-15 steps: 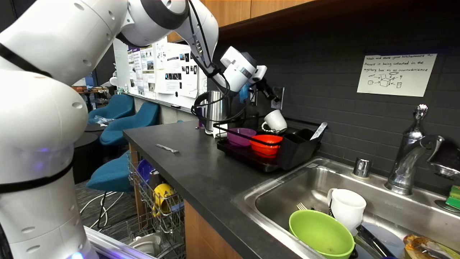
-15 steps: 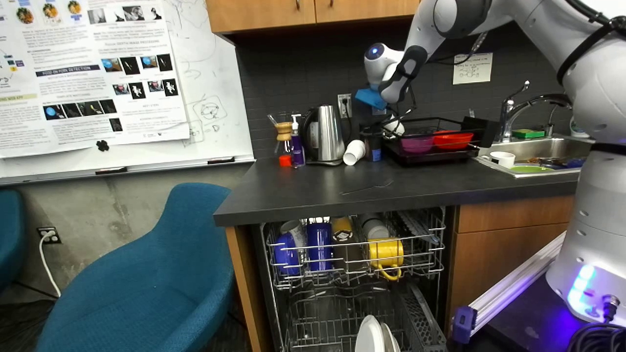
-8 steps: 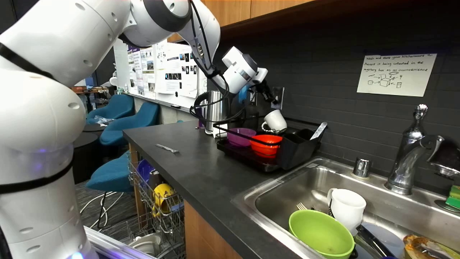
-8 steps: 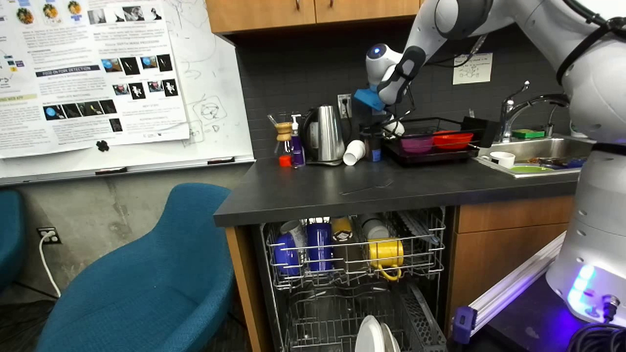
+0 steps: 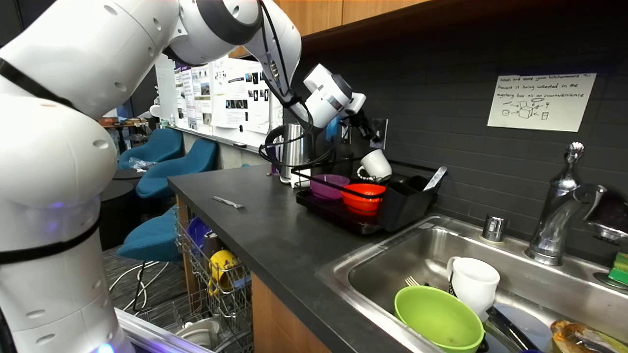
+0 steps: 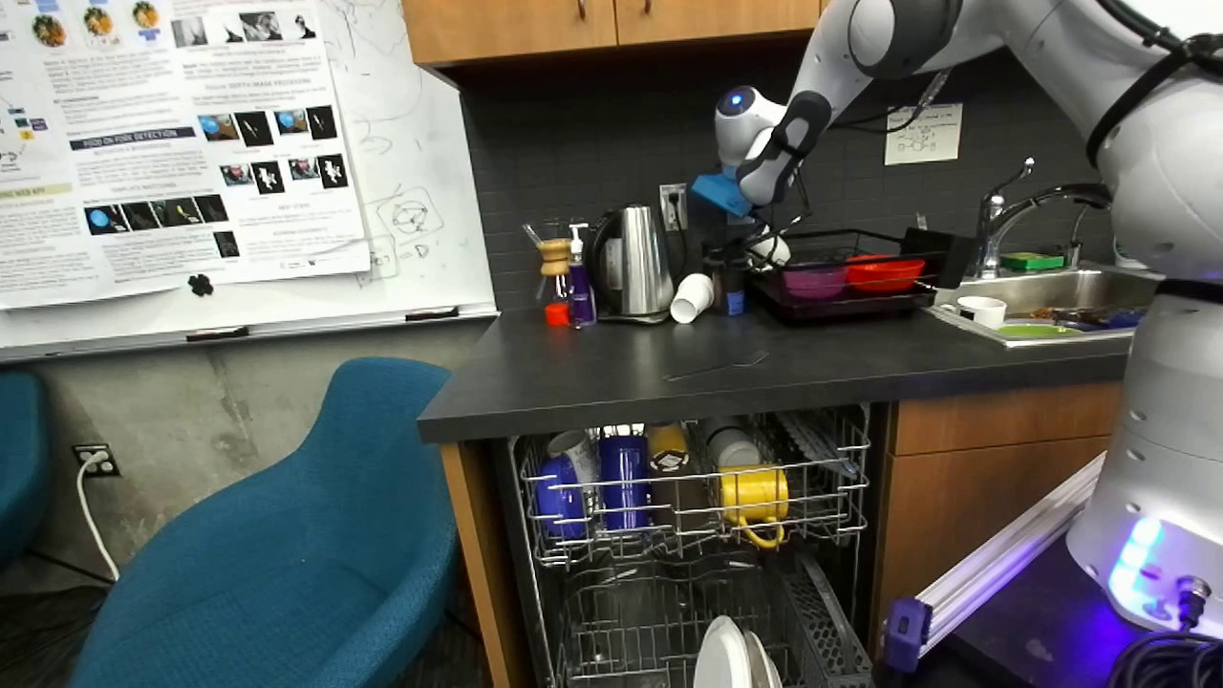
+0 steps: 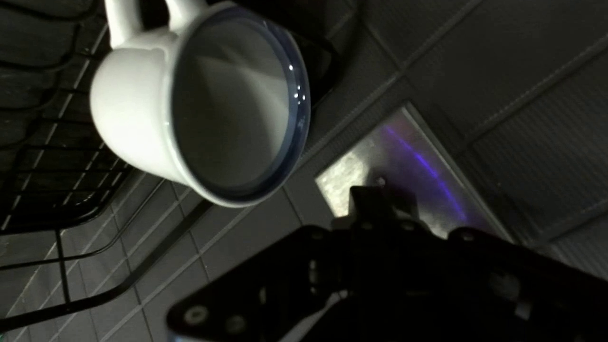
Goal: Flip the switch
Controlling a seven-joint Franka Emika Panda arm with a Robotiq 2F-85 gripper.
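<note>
black two-finger gripper [image 7: 384, 204]: jaws closed, tips together, in front of rectangular shiny metal switch plate [image 7: 403, 156] on dark grey tiled wall [image 7: 475, 61]. fingertips [image 7: 365, 202] cover part of plate; switch lever there too dark to make out. contact: cannot tell. white ceramic mug with blue rim [image 7: 213, 109] tilted, below plate, in black wire dish rack [image 5: 326, 210]. same rack: round purple bowl [image 5: 329, 187], round red-orange bowl [image 5: 362, 197]. rack beside stainless steel sink [image 5: 365, 267]; round green bowl [image 5: 438, 318] in sink.

The bent arm [image 5: 142, 44] reaches out, fingers [image 7: 366, 204] together.
</note>
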